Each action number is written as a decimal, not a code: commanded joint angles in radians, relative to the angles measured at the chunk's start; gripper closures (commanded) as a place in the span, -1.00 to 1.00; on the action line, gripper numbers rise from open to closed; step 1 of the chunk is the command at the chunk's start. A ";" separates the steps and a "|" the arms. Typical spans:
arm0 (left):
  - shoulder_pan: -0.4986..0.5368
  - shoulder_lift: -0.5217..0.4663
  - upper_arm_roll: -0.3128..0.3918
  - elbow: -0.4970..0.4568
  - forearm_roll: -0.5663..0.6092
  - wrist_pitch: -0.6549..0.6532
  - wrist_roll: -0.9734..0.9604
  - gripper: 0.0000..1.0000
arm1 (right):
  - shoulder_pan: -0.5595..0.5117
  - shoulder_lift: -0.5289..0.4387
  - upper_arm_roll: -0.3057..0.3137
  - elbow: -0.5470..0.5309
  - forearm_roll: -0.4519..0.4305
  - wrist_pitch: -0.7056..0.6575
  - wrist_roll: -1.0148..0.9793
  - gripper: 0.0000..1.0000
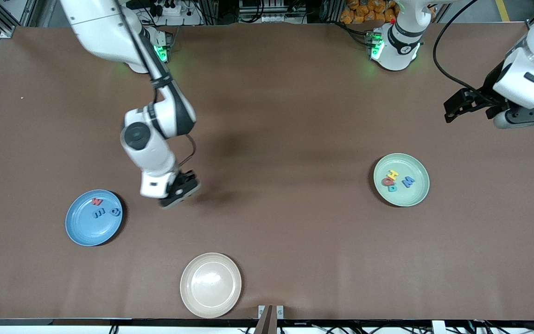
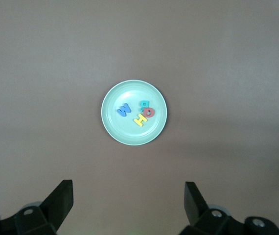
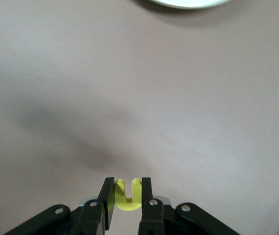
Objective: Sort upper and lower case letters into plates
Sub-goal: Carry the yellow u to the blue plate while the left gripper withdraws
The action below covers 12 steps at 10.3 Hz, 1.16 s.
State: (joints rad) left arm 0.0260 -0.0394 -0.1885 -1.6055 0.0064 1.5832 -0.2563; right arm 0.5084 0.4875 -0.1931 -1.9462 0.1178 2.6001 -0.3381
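- Yellow letter (image 3: 128, 195), a small u-shaped piece, sits pinched between the fingers of the right gripper (image 3: 128, 198); its two prongs point away from the wrist and its long axis runs along the fingers.
- The right gripper (image 1: 180, 189) hangs over bare table (image 1: 276, 116), with the blue plate at about nine o'clock from it and the cream plate at about five o'clock. Its jaws are closed tight on the yellow letter.
- Nearest the front camera lies the cream plate (image 1: 210, 285), with nothing on it.
- Farther up, toward the right arm's end, the blue plate (image 1: 93, 217) holds three letters: a red one (image 1: 96, 202) at roughly twelve o'clock on the plate, a dark blue one (image 1: 99, 213) near the middle, and a blue one (image 1: 115, 212) at about three o'clock, lying near one another.
- Toward the left arm's end, the mint green plate (image 1: 401, 179) holds four letters: a yellow H (image 1: 392, 174), a red one (image 1: 387, 181), a teal one (image 1: 392, 188) and a blue W (image 1: 408, 182). The first three huddle touching; the W lies just beside them.
- In the left wrist view the H's (image 2: 140, 119) long axis lies on a slant.
- The left gripper (image 1: 473, 107) waits in the air at the left arm's end of the table, jaws spread wide (image 2: 128, 200), holding nothing.
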 commanded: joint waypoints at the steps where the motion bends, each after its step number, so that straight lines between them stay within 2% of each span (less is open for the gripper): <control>1: -0.024 -0.004 0.024 0.035 -0.016 -0.019 0.020 -1.00 | -0.123 -0.015 0.017 -0.002 -0.003 -0.006 -0.001 1.00; 5: -0.021 0.016 0.024 0.036 -0.016 -0.015 0.020 -1.00 | -0.342 0.002 0.017 -0.003 -0.003 -0.009 0.011 1.00; 7: -0.018 0.032 0.024 0.061 -0.014 -0.014 0.019 -1.00 | -0.381 0.010 0.017 -0.005 0.002 -0.011 0.013 1.00; 8: -0.017 0.032 0.024 0.065 -0.013 -0.015 0.019 -1.00 | -0.386 0.010 0.018 -0.003 0.005 -0.009 0.016 0.69; 9: -0.012 0.029 0.026 0.065 -0.012 -0.017 0.023 -1.00 | -0.393 0.010 0.018 -0.005 0.014 -0.011 0.014 -0.74; 10: -0.012 0.029 0.046 0.065 -0.012 -0.017 0.041 -1.00 | -0.404 0.002 0.018 -0.005 0.014 -0.032 0.011 -1.00; 12: -0.012 0.027 0.063 0.067 -0.011 -0.019 0.063 -1.00 | -0.407 -0.087 0.038 -0.006 0.014 -0.212 0.022 -1.00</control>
State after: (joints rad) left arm 0.0160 -0.0207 -0.1378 -1.5657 0.0064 1.5835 -0.2245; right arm 0.1261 0.4872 -0.1891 -1.9401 0.1231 2.4944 -0.3271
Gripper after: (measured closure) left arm 0.000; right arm 0.383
